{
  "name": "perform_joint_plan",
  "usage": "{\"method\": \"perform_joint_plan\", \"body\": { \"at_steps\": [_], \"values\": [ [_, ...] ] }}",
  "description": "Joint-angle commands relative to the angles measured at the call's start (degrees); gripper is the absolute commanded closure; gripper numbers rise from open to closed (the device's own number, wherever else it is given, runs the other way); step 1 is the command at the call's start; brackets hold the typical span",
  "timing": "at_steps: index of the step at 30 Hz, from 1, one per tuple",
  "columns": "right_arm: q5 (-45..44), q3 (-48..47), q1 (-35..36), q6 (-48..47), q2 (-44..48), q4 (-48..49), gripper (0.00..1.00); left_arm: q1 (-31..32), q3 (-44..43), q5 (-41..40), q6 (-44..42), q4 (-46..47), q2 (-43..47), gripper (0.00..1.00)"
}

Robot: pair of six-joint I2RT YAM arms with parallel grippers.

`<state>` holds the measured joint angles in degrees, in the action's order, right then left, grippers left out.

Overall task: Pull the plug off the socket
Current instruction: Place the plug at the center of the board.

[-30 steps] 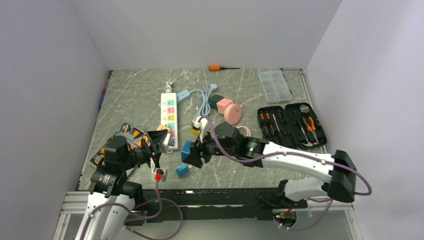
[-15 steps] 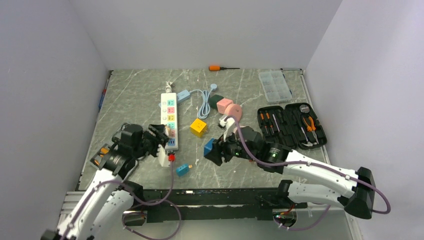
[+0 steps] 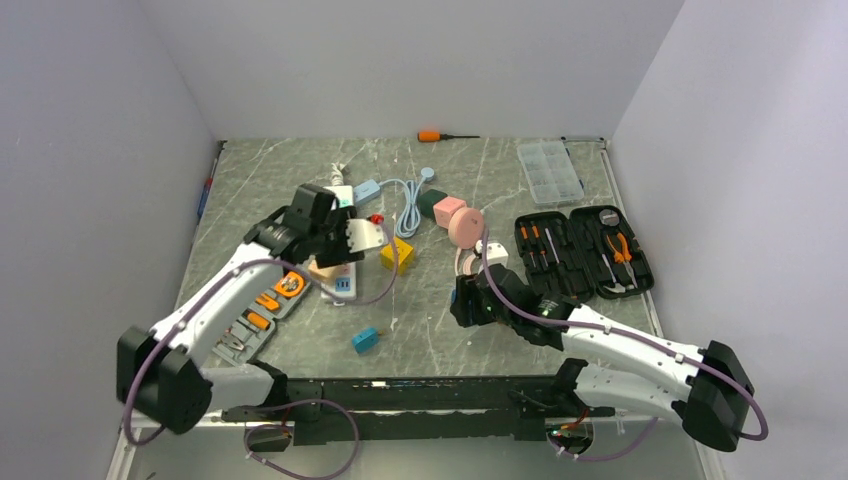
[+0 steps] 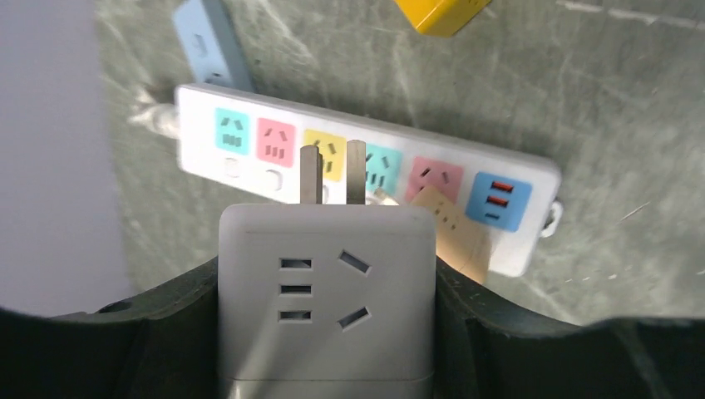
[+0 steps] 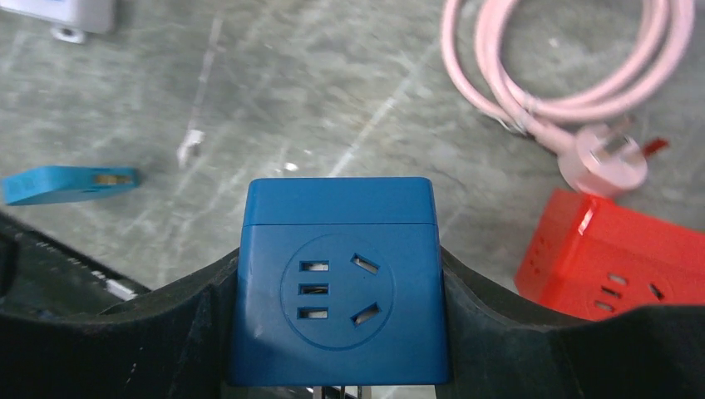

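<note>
Two end effectors: my left end effector (image 4: 326, 291) was clamped on the white plug block (image 4: 326, 249); my right end effector (image 5: 337, 332) was clamped on a blue socket cube (image 5: 337, 274).
Left wrist view alone: the block's two flat metal prongs (image 4: 332, 172) stood bare, in no outlet, in line with the yellow and green outlets of the socket (image 4: 434, 176). A tan plug (image 4: 449, 223) sat on the strip beside its blue end outlet.
Right wrist view alone: a red socket cube (image 5: 615, 249), a round pink plug (image 5: 603, 162) on a coiled pink cable and a flat blue piece (image 5: 66, 184) lay on the counter (image 5: 349, 100).
Top view alone: my left arm reached over the strip's middle and hid much of it. A tool case (image 3: 582, 255) and a clear box (image 3: 550, 170) lay on the right.
Materials: the block was smooth white plastic, squared with rounded corners. The strip was long, flat and white, with pastel square outlets. The counter was grey-green, veined like stone. My jaws were black and curved.
Socket's place: it lay on the left half of the counter, running near to far, right under my left end effector and well apart from my right.
</note>
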<state>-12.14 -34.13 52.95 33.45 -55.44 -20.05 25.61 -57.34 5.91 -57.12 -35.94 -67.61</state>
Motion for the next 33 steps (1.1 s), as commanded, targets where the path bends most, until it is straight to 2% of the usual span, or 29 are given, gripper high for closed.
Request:
{"method": "perform_joint_plan", "body": {
  "at_steps": [1, 7, 11, 14, 16, 30, 33],
  "values": [
    [-6.9, 1.7, 0.0, 7.0, -0.3, -2.1, 1.0, 0.6, -8.5, -0.8, 13.4, -2.8, -8.1, 1.0],
    [-10.8, 3.7, 0.0, 10.4, -1.3, -3.9, 1.0, 1.3, -13.8, 0.6, 18.5, -0.7, -18.1, 1.0],
    [-11.8, 3.5, 0.0, 11.3, -2.6, -5.7, 0.92, 2.1, -15.3, 0.5, 20.1, 1.3, -24.4, 0.99],
    [-12.8, 3.7, 0.0, 11.9, -2.4, -6.9, 0.8, 2.8, -15.5, 0.6, 20.5, 3.3, -27.5, 0.99],
    [-13.3, 3.7, 0.0, 12.3, -2.1, -7.6, 0.77, 3.0, -15.2, 1.0, 21.3, 4.9, -29.1, 0.99],
    [-10.8, 4.6, 0.2, 12.7, -5.9, -5.3, 0.52, 3.1, -13.2, -0.1, 23.7, 9.4, -36.4, 0.98],
    [-9.8, 4.8, 0.2, 12.5, -5.9, -5.0, 0.42, 3.1, -12.3, 0.0, 24.0, 9.4, -36.6, 0.94]
  ]
}}
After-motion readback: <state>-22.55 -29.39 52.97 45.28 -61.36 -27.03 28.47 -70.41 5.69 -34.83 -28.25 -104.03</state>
